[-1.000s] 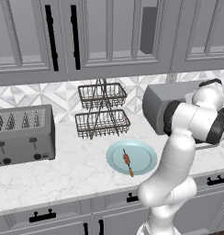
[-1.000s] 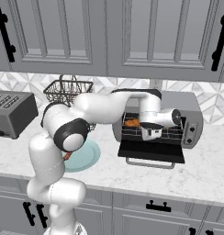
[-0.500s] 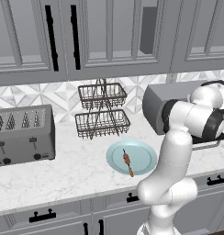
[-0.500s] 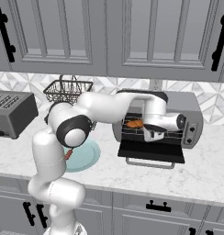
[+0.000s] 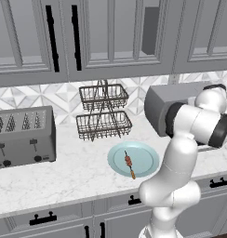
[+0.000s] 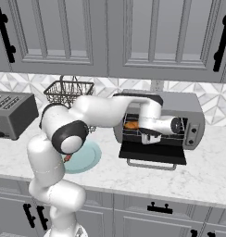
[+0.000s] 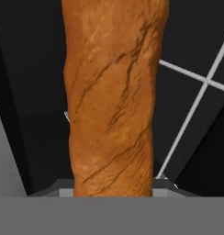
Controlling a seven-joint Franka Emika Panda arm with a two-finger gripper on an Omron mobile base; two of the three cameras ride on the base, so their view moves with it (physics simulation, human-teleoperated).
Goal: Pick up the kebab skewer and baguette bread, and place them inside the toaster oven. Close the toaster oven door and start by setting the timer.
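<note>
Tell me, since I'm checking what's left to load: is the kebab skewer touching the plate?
Touching. Left base view shows the kebab skewer lying flat on the plate.

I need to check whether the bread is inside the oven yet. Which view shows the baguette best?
The hand view: the baguette runs up the middle, crust cracks clear, dark cavity and rack wires behind it. In the right base view it is a small orange patch inside the toaster oven, beside the hand. In the left base view the arm blocks it.
</note>
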